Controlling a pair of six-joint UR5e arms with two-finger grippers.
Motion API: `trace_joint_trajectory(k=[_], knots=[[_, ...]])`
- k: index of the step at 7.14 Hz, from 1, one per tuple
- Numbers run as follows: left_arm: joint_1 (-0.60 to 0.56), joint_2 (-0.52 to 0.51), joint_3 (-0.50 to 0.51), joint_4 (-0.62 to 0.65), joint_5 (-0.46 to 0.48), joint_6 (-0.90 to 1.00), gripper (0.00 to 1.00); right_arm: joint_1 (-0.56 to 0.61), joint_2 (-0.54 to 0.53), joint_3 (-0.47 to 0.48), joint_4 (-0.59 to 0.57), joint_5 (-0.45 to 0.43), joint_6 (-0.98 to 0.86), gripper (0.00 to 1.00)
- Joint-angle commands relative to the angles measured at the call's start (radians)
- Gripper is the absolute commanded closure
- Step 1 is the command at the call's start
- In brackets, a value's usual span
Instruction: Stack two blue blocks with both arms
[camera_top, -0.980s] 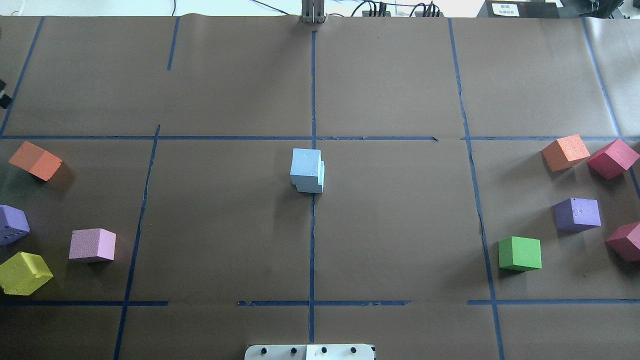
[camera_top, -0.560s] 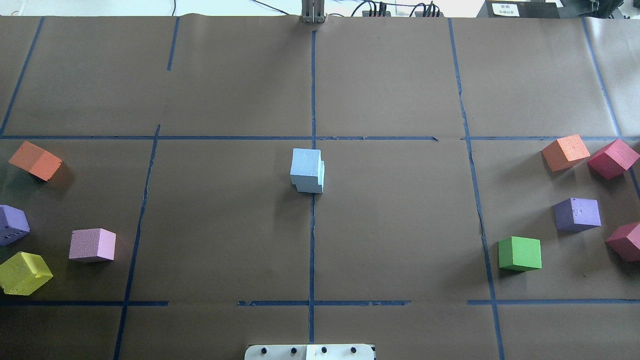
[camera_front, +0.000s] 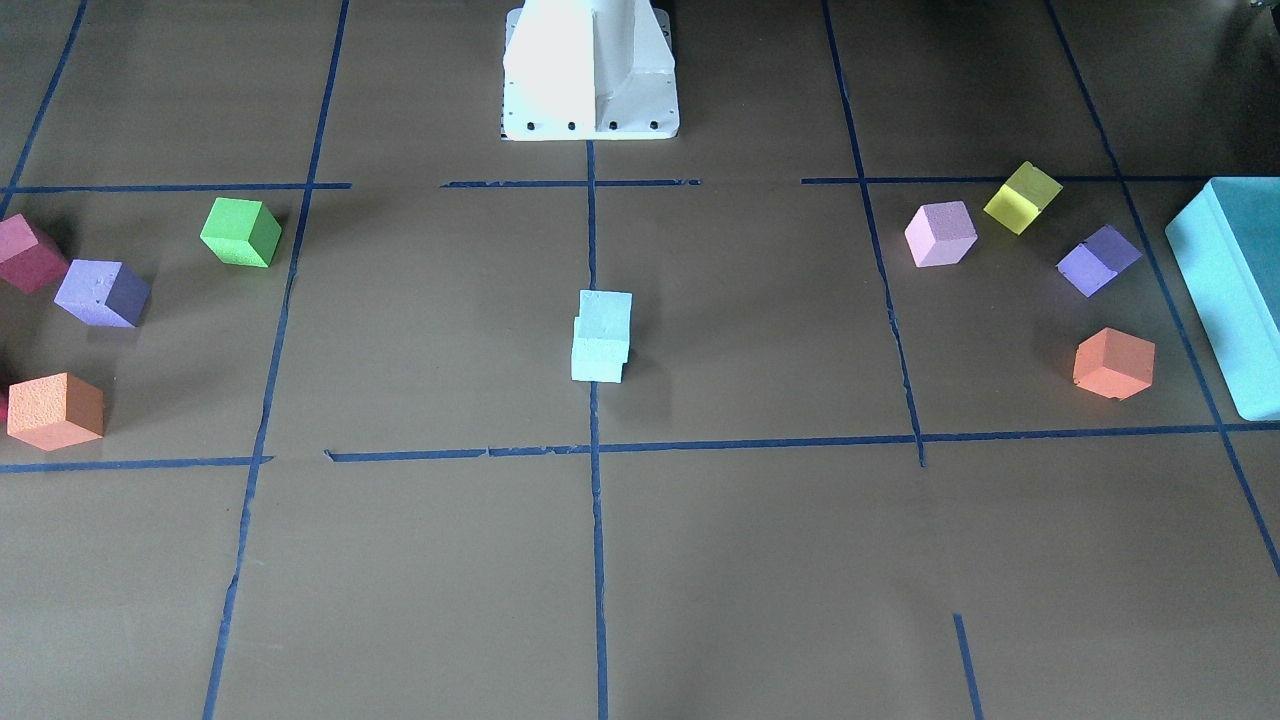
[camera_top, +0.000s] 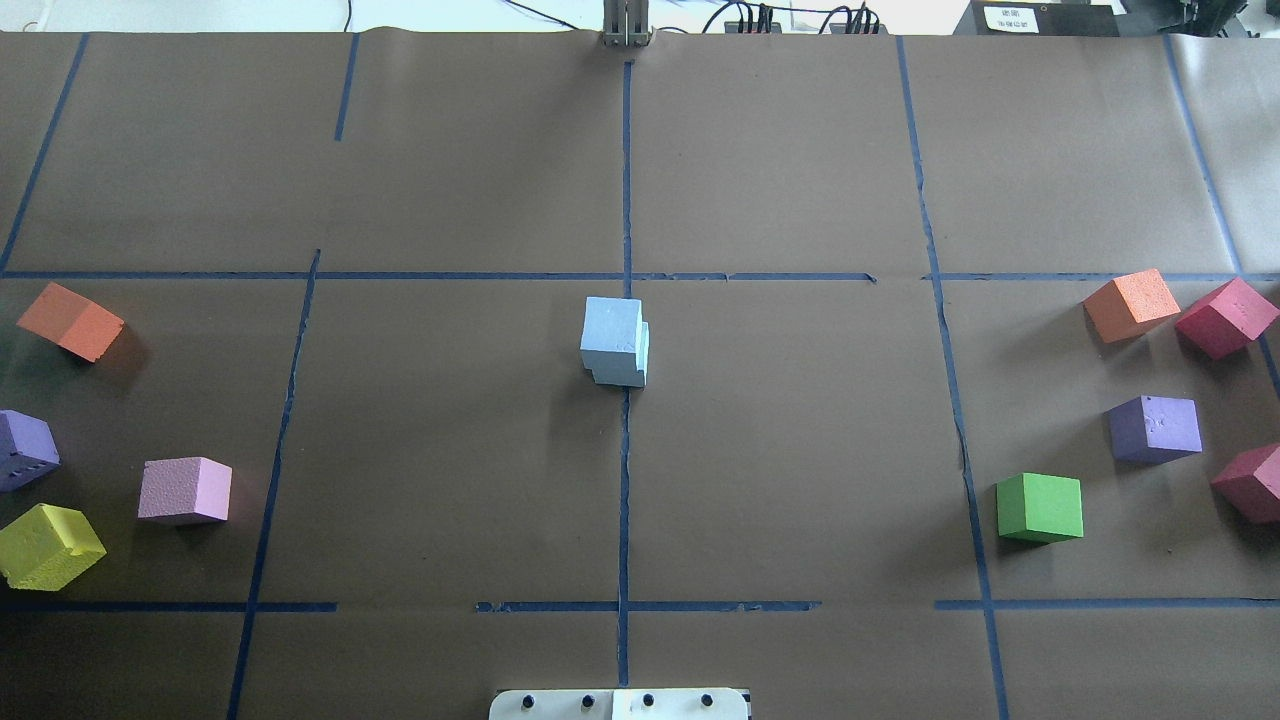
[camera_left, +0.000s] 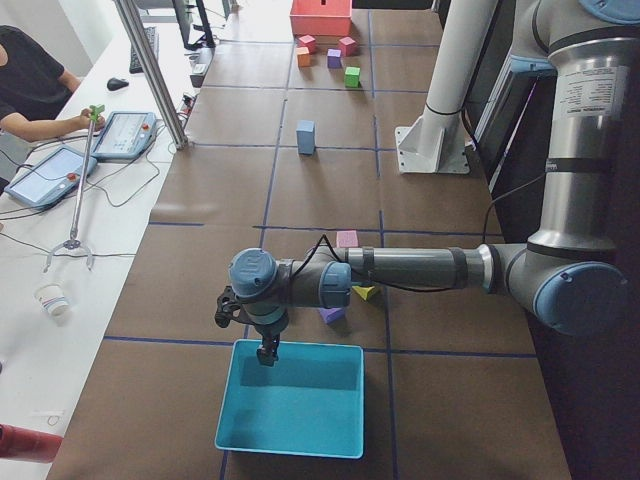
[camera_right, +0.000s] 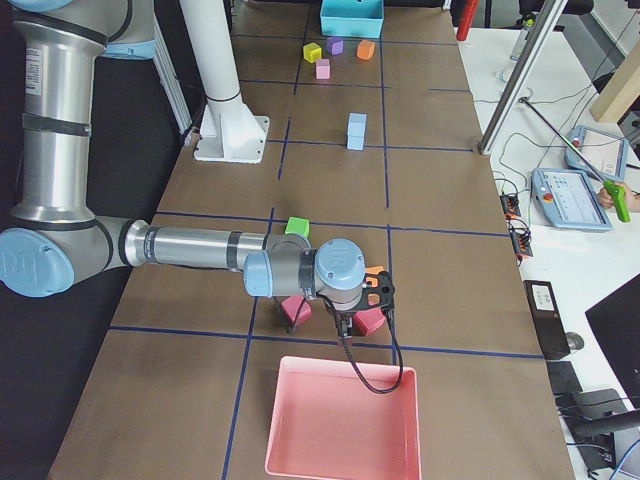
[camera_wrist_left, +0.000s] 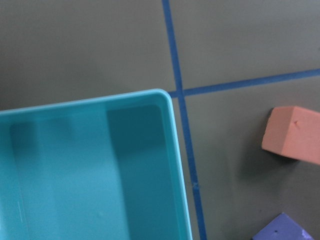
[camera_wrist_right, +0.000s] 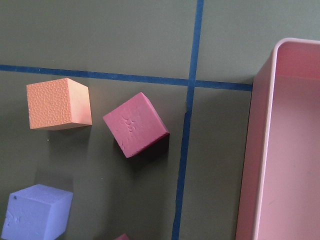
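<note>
Blue blocks (camera_top: 614, 342) sit stacked, slightly offset, so I judge stacking done; left gripper (camera_left: 268, 352) and right gripper (camera_right: 344, 326) hang well apart from them, openness unreadable, both empty; next, just stay clear.

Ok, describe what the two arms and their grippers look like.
Both the left arm and the right arm are round silver-grey tubes joined by thick grey joints with light blue caps. The left arm's upper segment bears a white printed label. The left gripper and right gripper are small and black, and each trails a thin black cable.
</note>
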Motion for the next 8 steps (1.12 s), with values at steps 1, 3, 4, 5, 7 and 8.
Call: trace_joint_trajectory(k=[1,3,4,5,7,8], knots=[[-0.010,0.001,-0.001,0.005,-0.001,-0.033,0.00,0.000,0.000,-0.001,-0.001,0.003,0.002,0.01],[-0.012,-0.002,0.001,-0.001,0.005,-0.036,0.00,0.000,0.006,-0.002,-0.002,0.000,0.001,0.00],[-0.012,-0.001,0.001,-0.001,0.007,-0.037,0.00,0.000,0.006,-0.004,-0.002,0.000,0.001,0.00],[-0.012,0.001,0.004,-0.001,0.009,-0.039,0.00,0.000,0.006,-0.004,-0.002,0.000,0.001,0.00],[-0.012,-0.001,0.010,-0.003,0.007,-0.044,0.00,0.002,0.008,-0.004,-0.001,0.000,0.001,0.01],[-0.012,-0.002,0.010,-0.004,0.009,-0.044,0.00,0.005,0.006,-0.004,-0.002,0.000,-0.001,0.01]])
